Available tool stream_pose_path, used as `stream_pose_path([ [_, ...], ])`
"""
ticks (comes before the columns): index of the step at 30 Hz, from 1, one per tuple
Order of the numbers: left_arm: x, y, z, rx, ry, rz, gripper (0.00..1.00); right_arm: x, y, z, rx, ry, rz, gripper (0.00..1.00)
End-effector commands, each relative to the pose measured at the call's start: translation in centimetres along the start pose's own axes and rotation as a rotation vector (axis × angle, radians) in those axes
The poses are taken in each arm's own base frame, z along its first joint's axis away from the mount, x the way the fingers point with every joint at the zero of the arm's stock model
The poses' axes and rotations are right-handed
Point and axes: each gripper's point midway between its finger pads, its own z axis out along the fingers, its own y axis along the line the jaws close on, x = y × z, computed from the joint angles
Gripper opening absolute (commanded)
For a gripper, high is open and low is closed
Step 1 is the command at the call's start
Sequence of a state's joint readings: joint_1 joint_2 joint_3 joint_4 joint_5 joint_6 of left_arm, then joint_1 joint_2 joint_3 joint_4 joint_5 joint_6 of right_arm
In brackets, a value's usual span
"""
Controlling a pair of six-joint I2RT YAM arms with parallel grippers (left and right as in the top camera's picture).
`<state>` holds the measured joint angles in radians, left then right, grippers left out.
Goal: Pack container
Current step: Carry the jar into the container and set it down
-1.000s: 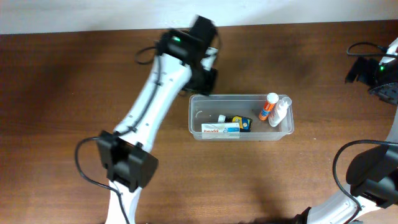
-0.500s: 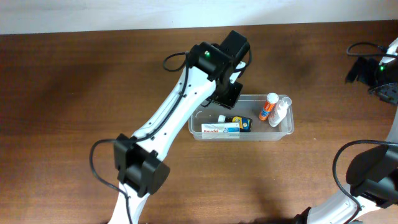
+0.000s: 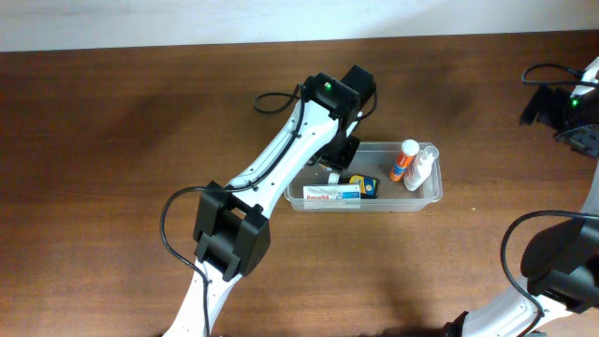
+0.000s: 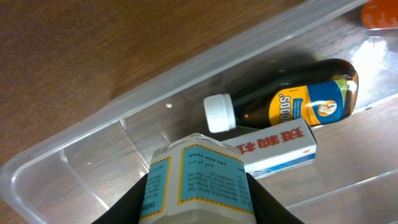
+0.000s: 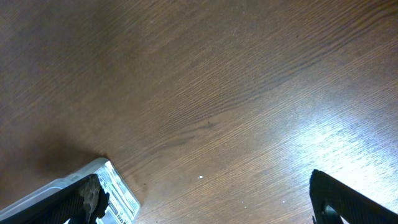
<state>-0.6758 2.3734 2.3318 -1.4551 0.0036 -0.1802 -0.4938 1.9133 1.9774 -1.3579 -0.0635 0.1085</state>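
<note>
Your left end effector (image 4: 197,208) clamps a small labelled jar (image 4: 196,171) directly over the clear container (image 4: 81,155), which sits mid-frame overhead, long axis left-right. A white box lies lower left of the brown bottle (image 4: 292,102). The right end effector (image 5: 204,186) sits spread, empty, far right.

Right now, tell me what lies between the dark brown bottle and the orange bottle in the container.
Nothing: only bare floor of the container separates the dark brown bottle from the orange bottle, shown in the overhead view.

Soft, even light overhead; white glare on the table (image 5: 339,134) in the right wrist view.
</note>
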Motion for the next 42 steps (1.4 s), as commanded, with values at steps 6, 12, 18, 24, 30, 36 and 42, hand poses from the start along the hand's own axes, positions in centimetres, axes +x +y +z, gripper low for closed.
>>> stream_pose_path([
  [6, -0.1, 0.8, -0.1, -0.027, -0.002, -0.02, 0.35, 0.1, -0.1, 0.0, 0.012, -0.001, 0.002, 0.98],
  [12, 0.6, 1.0, 1.2, -0.036, 0.048, -0.021, 0.35, 0.1, -0.1, 0.0, 0.011, -0.001, 0.002, 0.98],
  [18, 0.7, 1.0, 2.1, -0.032, 0.071, -0.028, 0.35, 0.1, -0.1, 0.0, 0.011, -0.001, 0.002, 0.98],
  [24, 0.5, 0.5, 2.6, -0.006, 0.071, -0.028, 0.35, 0.1, -0.1, 0.0, 0.011, -0.001, 0.002, 0.98],
  [30, 0.8, 0.9, 2.9, -0.01, 0.089, -0.035, 0.35, 0.1, -0.1, 0.0, 0.011, -0.001, 0.002, 0.98],
  [36, 0.8, 0.9, 2.9, -0.009, 0.09, -0.035, 0.36, 0.1, -0.1, 0.0, 0.011, -0.001, 0.002, 0.98],
  [42, 0.8, 0.9, 2.9, -0.01, 0.09, -0.034, 0.36, 0.1, -0.1, 0.0, 0.011, -0.001, 0.002, 0.98],
])
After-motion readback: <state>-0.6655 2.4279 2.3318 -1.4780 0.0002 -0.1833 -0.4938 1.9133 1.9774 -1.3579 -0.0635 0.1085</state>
